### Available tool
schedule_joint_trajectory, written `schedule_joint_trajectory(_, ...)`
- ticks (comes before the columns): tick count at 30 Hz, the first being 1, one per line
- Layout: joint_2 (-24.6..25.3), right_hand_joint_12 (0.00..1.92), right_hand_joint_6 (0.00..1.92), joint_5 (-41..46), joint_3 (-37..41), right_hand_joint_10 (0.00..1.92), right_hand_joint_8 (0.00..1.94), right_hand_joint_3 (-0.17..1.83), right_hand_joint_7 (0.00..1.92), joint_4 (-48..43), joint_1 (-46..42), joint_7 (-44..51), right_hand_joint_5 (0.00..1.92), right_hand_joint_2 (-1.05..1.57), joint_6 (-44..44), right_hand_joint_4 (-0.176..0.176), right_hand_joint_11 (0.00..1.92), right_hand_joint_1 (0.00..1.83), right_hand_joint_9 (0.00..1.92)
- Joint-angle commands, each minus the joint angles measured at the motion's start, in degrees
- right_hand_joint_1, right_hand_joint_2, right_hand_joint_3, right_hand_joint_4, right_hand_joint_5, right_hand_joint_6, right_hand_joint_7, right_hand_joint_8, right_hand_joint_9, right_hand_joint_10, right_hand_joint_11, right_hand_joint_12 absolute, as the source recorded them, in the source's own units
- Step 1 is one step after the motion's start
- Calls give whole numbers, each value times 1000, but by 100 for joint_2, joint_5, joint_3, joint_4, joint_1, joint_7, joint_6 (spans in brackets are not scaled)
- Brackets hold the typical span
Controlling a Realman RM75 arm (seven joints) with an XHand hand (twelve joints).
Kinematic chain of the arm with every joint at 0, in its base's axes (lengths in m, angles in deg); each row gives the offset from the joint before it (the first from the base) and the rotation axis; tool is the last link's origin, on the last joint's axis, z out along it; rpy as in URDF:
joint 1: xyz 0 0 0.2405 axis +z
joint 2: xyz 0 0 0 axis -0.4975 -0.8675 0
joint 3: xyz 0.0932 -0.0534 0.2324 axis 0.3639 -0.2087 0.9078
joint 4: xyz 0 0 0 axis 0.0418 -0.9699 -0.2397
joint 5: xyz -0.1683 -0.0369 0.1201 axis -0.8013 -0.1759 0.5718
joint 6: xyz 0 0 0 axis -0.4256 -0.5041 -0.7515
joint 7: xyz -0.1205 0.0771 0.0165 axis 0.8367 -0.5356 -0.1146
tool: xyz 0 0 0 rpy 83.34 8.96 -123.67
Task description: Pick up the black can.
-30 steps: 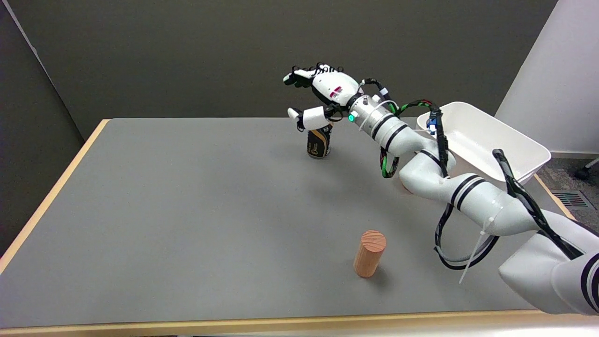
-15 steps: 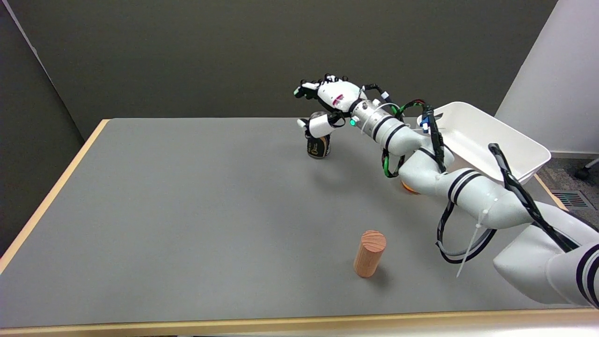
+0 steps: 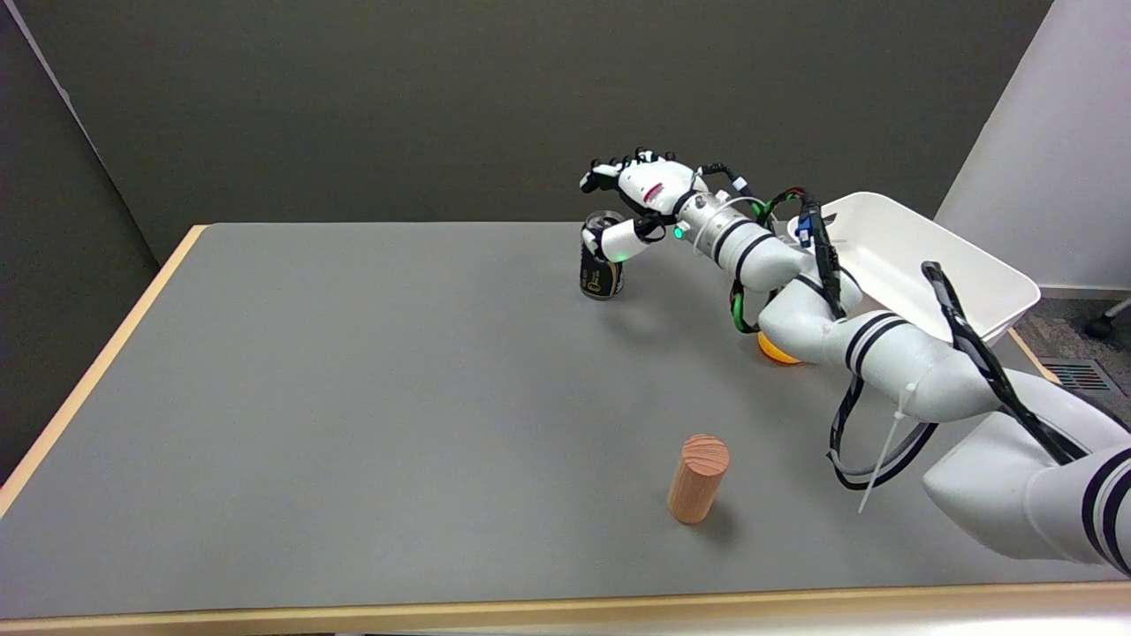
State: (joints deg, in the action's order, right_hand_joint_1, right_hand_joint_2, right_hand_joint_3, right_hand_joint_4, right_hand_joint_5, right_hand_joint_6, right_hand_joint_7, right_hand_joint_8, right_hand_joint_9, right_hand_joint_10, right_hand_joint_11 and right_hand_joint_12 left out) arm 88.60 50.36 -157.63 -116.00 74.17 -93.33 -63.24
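Retracted toward the table's far right since the earlier frames, and lowered: hand [image 3: 638, 199], previously higher and further left, with the can's top hidden behind its thumb. Can's lid now exposed. Can [image 3: 602, 256] itself unmoved throughout, upright on the table [image 3: 353, 397] near the far edge, right of centre.

Hand found just right of the can and slightly above its top. Thumb [image 3: 618, 240] noted low, against or just beside the can's upper right side; contact could not be confirmed from this view. Remaining fingers [image 3: 610, 173] held raised and spread above and behind the can, well clear of it. Nothing enclosed; hand recorded as released, fingers apart. Green light observed at the wrist.

Can not lifted; base seen resting on the table surface.

Elsewhere: wooden cylinder [image 3: 698, 479] standing upright near the front edge, well apart from the can. Orange ball [image 3: 779, 348] partly hidden under the forearm, near the right edge. White bin [image 3: 937, 256] seen at the far right corner, behind the arm.
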Motion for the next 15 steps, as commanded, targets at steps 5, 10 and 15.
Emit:
schedule_joint_trajectory(5, 41, 1009, 570, -19, -41, 679, 412, 1008, 339, 329, 7, 10, 274, 660, 84, 76, 47, 434, 258)
schedule_joint_trajectory(10, 59, 1013, 570, -19, -73, 683, 418, 1007, 343, 321, -31, 10, 274, 660, 84, 77, 49, 433, 260)
schedule_joint_trajectory(15, 81, 1021, 569, -19, -96, 684, 418, 1006, 344, 329, -47, 10, 274, 660, 84, 77, 53, 432, 261)
